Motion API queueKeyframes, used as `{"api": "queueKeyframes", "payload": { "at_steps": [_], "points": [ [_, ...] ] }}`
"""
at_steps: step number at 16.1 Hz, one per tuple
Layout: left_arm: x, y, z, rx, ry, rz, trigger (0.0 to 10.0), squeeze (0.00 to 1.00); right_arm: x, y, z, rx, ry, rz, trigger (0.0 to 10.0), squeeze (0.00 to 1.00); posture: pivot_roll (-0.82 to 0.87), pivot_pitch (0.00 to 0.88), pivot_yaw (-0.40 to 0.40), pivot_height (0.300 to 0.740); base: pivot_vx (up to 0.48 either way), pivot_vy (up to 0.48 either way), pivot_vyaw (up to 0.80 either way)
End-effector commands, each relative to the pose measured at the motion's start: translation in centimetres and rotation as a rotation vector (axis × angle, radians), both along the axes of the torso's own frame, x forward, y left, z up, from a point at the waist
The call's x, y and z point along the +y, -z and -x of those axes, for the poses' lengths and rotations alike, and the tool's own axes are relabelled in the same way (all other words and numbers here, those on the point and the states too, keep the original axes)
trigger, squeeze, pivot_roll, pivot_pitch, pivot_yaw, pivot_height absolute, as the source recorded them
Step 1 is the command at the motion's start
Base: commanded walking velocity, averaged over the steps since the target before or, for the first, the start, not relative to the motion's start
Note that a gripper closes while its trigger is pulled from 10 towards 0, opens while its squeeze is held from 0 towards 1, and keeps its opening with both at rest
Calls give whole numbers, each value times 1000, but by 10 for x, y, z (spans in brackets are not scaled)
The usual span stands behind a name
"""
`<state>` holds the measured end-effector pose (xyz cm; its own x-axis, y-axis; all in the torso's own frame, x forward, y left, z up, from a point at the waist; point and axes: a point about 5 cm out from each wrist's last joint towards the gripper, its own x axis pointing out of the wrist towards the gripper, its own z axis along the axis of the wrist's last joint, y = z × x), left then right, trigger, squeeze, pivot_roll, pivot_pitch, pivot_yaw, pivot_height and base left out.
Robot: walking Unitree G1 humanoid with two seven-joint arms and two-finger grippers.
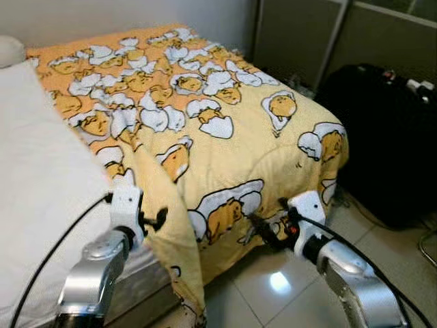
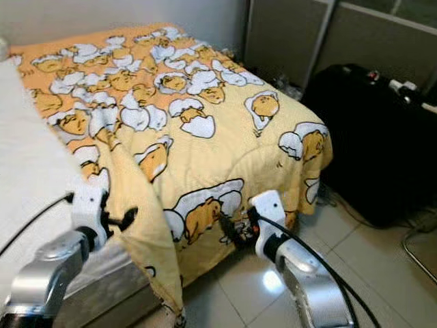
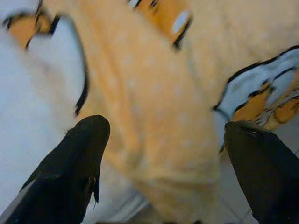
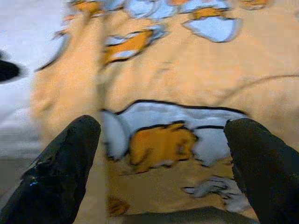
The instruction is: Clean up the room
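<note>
A yellow blanket (image 1: pixel 205 102) printed with cartoon eggs covers most of the bed and hangs over its near end. One fold of it droops down the near corner toward the floor. My left gripper (image 1: pixel 153 220) is open at that fold, and in the left wrist view the yellow fabric (image 3: pixel 159 116) lies between its two black fingers (image 3: pixel 79 154). My right gripper (image 1: pixel 263 229) is open just in front of the hanging blanket edge. The right wrist view faces a printed egg figure (image 4: pixel 163 140) between its fingers (image 4: pixel 70 154).
A bare white mattress sheet (image 1: pixel 41 184) shows on the bed's left side, with a pillow (image 1: pixel 10 49) at the far left. A large black bag (image 1: pixel 389 137) stands right of the bed. Glossy tile floor (image 1: pixel 273 287) lies below, and grey wall panels (image 1: pixel 300 34) behind.
</note>
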<state>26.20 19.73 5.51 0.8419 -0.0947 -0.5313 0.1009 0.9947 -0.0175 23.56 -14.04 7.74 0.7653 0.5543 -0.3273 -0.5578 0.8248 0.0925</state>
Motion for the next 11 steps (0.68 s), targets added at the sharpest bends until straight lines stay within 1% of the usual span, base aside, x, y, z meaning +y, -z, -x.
{"api": "queueKeyframes", "payload": {
  "at_steps": [1, 2, 3, 4, 5, 6, 7, 8, 9, 11],
  "points": [
    [5, 2, -8, 31, -55, 10, 10000, 1000, 2, -9, 0, 1, -76, -44, 10000, 0, -62, 0, 15, 740, 0, 0, 0],
    [11, 7, -13, 62, -108, 22, 10000, 1000, 3, -12, 1, 6, -130, -70, 10000, 0, -67, 0, 17, 740, 0, 0, 0],
    [16, 14, -18, 93, -169, 56, 10000, 1000, 5, -15, 3, 19, -198, -82, 10000, 0, -72, 0, 18, 740, 0, 0, 0],
    [17, 20, -22, 118, -201, 100, 10000, 1000, 5, -17, 5, 37, -254, -86, 10000, 0, -80, 0, 19, 740, 0, 0, 0],
    [15, 24, -24, 138, -210, 157, 10000, 1000, 4, -18, 7, 52, -289, -90, 10000, 0, -82, 0, 16, 740, 0, 0, 0],
    [9, 39, -24, 207, -195, 220, 10000, 1000, 2, -20, 10, 89, -345, -111, 10000, 0, -86, 0, 14, 740, 0, 0, 0],
    [10, 45, -23, 242, -192, 195, 10000, 949, 1, -22, 12, 103, -373, -113, 10000, 0, -96, 0, 14, 740, 0, 0, 0],
    [10, 52, -21, 276, -208, 201, 10000, 0, -1, -23, 14, 121, -394, -111, 10000, 0, -109, 3, 15, 740, 0, 0, 0],
    [9, 61, -17, 316, -219, 186, 10000, 0, -4, -23, 16, 134, -410, -90, 10000, 0, -134, 30, 13, 740, 0, 0, 0],
    [8, 64, -16, 328, -226, 183, 10000, 0, -6, -24, 16, 138, -417, -84, 10000, 0, -137, 35, 12, 740, 0, 0, 0]
  ]
}}
